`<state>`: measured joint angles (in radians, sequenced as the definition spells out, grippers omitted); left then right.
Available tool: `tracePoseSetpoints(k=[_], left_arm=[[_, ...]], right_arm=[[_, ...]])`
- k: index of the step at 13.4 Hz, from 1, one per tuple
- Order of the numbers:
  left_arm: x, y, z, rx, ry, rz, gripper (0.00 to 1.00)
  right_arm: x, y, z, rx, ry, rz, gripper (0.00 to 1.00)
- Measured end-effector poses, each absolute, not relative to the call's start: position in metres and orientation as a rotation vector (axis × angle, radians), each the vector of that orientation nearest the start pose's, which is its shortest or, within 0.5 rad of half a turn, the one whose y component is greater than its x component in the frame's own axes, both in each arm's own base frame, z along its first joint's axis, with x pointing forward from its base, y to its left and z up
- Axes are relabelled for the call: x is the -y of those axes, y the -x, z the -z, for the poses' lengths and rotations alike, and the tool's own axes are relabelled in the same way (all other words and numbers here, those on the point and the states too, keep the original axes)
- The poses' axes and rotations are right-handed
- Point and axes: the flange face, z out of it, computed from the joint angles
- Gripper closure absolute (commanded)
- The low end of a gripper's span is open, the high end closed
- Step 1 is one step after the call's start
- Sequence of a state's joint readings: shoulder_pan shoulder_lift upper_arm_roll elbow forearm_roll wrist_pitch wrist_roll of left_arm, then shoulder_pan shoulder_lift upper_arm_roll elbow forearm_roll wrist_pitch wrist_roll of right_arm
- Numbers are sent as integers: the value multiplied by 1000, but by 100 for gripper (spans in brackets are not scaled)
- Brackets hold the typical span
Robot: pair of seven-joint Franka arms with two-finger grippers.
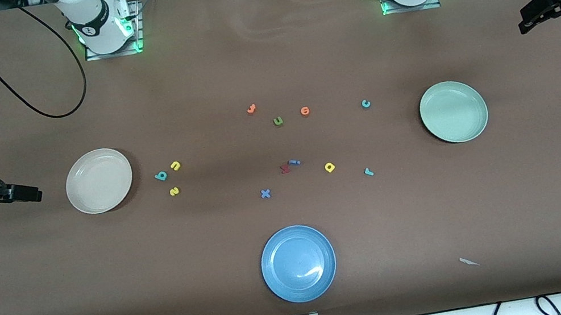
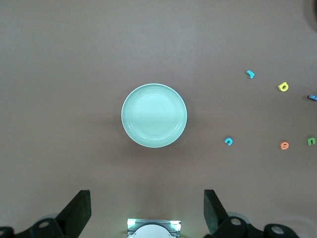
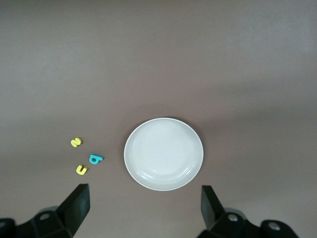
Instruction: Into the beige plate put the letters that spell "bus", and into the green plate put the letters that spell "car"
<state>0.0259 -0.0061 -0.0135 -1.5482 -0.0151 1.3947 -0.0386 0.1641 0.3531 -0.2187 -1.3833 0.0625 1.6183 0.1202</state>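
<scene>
You had both arms waiting high at the ends of the surface (image 1: 263, 56), nothing sorted yet. The right tool (image 1: 36, 195) hung over the right arm's end, out past the beige plate (image 1: 99, 181); its wrist view showed the jaws spread wide and empty. The left tool (image 1: 523, 25) hung over the left arm's end, past the green plate (image 1: 453, 111), likewise wide open and holding nothing.

The teal b (image 1: 161, 175), yellow u (image 1: 175, 165) and yellow s (image 1: 174, 191) lay in a tight cluster just beside the beige plate, toward the middle. They crowded each other, so you probably did best starting with the s, the most separate, coming straight down with the jaws narrowed.

For the green plate, the teal c (image 1: 366, 104), teal r (image 1: 369, 171) and yellow a (image 1: 329, 167) sat well apart from one another. You needed to skip the olive u (image 1: 278, 121).
</scene>
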Motion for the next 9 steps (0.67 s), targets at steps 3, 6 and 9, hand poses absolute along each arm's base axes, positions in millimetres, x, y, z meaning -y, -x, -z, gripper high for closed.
tracePoseSetpoints(k=[3, 6, 9], left_arm=[[-5, -533, -624, 78, 3145, -233, 0], [-4, -533, -624, 77, 3145, -233, 0], [-3, -533, -624, 72, 3145, -232, 0]], right_arm=[[8, -653, -506, -271, 3142, -175, 1], [5, -653, -506, -266, 3142, -177, 1], [-12, -653, -500, -303, 3143, -192, 1]])
